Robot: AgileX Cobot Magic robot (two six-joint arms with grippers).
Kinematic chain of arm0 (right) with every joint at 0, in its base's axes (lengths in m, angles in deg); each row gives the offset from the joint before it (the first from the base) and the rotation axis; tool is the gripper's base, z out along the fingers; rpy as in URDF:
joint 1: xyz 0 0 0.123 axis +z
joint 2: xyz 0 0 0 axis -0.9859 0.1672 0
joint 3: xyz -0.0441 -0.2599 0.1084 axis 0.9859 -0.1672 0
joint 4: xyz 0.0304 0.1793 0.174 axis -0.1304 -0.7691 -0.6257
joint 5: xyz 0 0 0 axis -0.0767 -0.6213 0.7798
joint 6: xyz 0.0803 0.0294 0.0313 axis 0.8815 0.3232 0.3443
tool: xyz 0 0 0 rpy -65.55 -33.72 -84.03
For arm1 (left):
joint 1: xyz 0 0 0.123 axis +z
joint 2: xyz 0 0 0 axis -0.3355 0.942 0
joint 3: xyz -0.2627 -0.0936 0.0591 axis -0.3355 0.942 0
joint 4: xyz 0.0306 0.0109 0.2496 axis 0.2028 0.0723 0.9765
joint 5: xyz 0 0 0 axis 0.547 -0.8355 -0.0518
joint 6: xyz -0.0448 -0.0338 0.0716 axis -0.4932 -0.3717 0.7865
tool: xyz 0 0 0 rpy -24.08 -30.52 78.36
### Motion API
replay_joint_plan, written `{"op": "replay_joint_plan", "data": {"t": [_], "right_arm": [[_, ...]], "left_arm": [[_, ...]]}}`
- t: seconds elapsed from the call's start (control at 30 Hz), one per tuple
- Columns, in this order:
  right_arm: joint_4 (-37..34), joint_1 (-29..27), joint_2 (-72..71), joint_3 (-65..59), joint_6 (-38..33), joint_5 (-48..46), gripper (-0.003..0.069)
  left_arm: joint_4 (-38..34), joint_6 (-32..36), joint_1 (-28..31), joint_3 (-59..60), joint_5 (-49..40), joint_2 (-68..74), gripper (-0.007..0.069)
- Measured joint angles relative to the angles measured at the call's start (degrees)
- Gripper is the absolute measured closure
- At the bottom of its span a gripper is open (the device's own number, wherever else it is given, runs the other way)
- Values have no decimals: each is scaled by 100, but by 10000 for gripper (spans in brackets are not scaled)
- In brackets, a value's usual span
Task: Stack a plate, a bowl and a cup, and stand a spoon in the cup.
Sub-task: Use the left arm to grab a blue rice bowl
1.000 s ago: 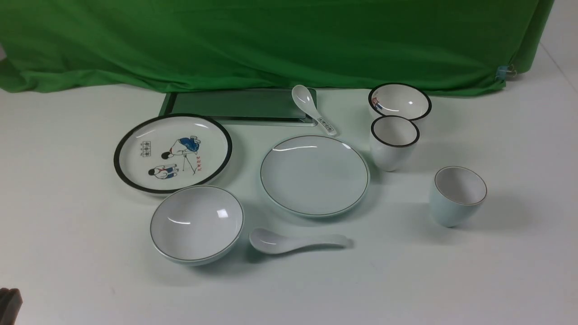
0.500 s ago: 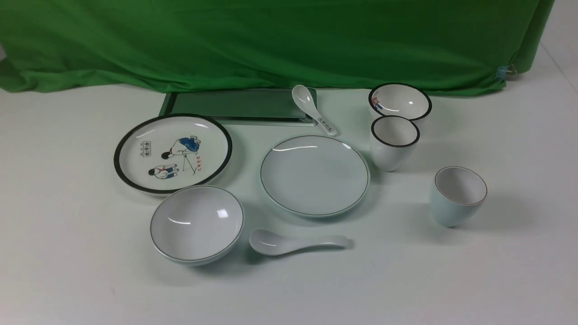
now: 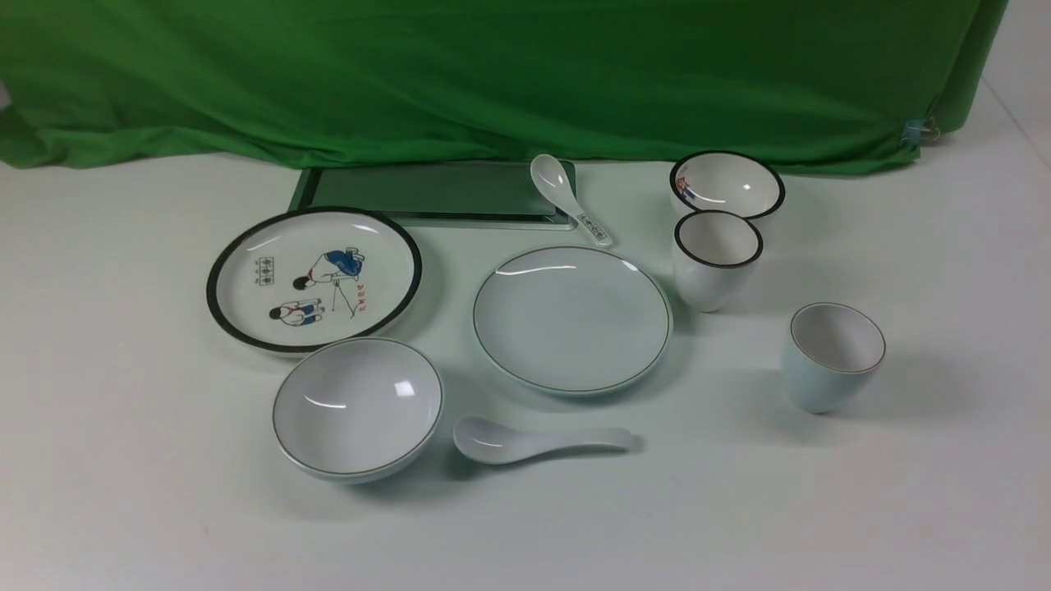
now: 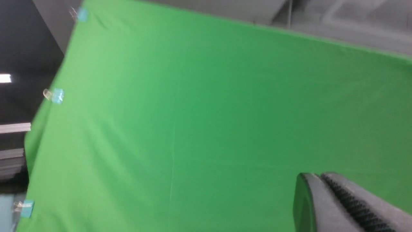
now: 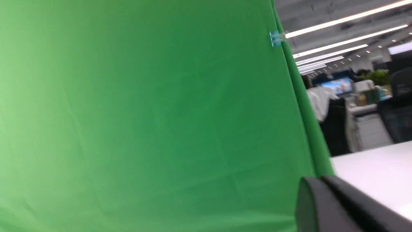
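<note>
In the front view the plain plate lies at the table's middle. The wide plain bowl stands near and to its left. The plain white spoon lies between them at the front, bowl end to the left. The pale handleless cup stands upright at the right. Neither arm shows in the front view. My left gripper is shut and empty, pointing at the green cloth. My right gripper is shut and empty, away from the dishes.
A black-rimmed cartoon plate lies at the left. A dark tray sits at the back with a marked spoon on its corner. A black-rimmed bowl and black-rimmed cup stand at the back right. Green cloth hangs behind.
A dark part of the left arm at the front view's lower left corner has gone out of view. The dishes have not moved.
</note>
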State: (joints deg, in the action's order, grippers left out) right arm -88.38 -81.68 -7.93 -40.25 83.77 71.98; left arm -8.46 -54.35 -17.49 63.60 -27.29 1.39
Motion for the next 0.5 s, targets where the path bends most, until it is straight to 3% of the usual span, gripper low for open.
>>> {"op": "replay_joint_plan", "data": {"t": [0.13,0.27,0.3,0.37,0.4,0.5], "right_arm": [[0,0,1169,860,-1201,-535,641],[0,13,2360,1529,-1603,-1336,641],[-72,74,2987,1964,-1658,-2209,641],[-145,173,3450,2265,-1722,-2821,641],[-231,334,4042,2747,-1892,-3805,641],[-308,652,4796,3345,-2166,-4946,641]], "left_arm": [[193,-130,0,-1312,-1244,1156,653],[-22,-186,-160,-2028,-2426,2328,653],[-299,-40,-319,-2298,-3026,2795,653],[-614,223,-460,-2512,-3563,3182,653],[-1062,885,-741,-2772,-4254,3693,653],[-1567,1440,-1038,-3072,-5058,4405,651]]}}
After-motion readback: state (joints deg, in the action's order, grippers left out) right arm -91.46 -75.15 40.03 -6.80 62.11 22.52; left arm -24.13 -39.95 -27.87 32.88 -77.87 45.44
